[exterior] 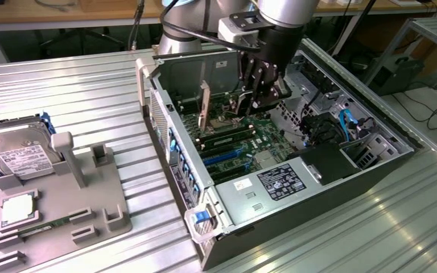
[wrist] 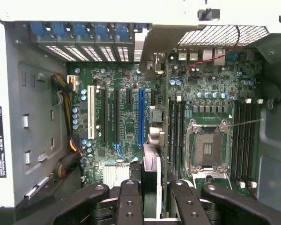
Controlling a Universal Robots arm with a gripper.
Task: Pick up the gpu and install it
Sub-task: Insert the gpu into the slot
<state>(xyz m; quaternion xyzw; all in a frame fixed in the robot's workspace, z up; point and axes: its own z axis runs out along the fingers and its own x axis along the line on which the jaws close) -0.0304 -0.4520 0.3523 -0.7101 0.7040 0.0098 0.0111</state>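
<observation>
Gpu [wrist: 151,159] on edge, pinched between gripper [wrist: 152,197] fingers, above motherboard [wrist: 126,117] inside computer case [exterior: 332,193].

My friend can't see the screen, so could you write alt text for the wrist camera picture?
Looking down into an open computer case, the robot's black fingers hold the gpu, a thin dark card seen edge-on, above the green motherboard. A blue expansion slot lies beside the card, and an empty processor socket sits further across the board.

Robotics lab, alu-slat bench [exterior: 74,85], open PC case [exterior: 370,187], cables
</observation>
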